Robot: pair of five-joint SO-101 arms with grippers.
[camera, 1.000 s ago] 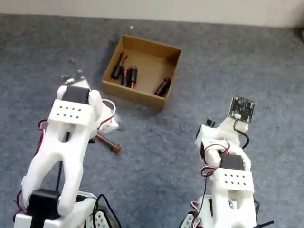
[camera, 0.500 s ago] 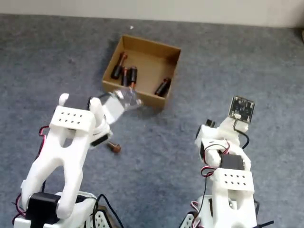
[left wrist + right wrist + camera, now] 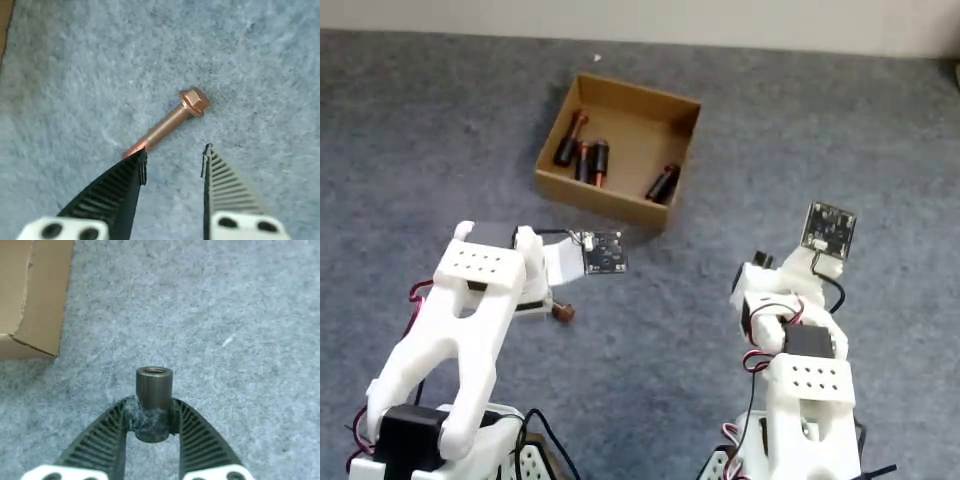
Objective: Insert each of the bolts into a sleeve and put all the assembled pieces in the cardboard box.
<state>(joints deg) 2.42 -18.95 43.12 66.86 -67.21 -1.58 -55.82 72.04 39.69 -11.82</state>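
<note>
Left wrist view is showing the left claw (image 3: 174, 151) hanging over the grey table (image 3: 260, 55) with its fingers spread. A copper bolt (image 3: 167, 122) is lying flat on the table just ahead of them. Its hex head is pointing away from the claw, and its threaded end is meeting the tip of one dark finger (image 3: 131, 172), though I cannot tell whether they are touching. The other finger is standing clear of the bolt.

Seen from above, the left arm (image 3: 460, 320) is bending over the near left part of the table. The bolt's head (image 3: 561, 312) is peeking out beside it, between the arm and the box (image 3: 590, 195).

The box is sitting open toward the far edge, left of the middle. Several pieces (image 3: 599, 162) are lying inside it, dark sleeves with copper ends, most along its left side and one near its right wall.

The right arm (image 3: 805, 380) is standing at the near right, well apart from the box. Its claw (image 3: 150, 415) is pinching a dark sleeve (image 3: 154, 385) by the lower part. The sleeve is standing upright with its open bore facing up, and a corner of the box (image 3: 30, 290) is showing off to one side.
</note>
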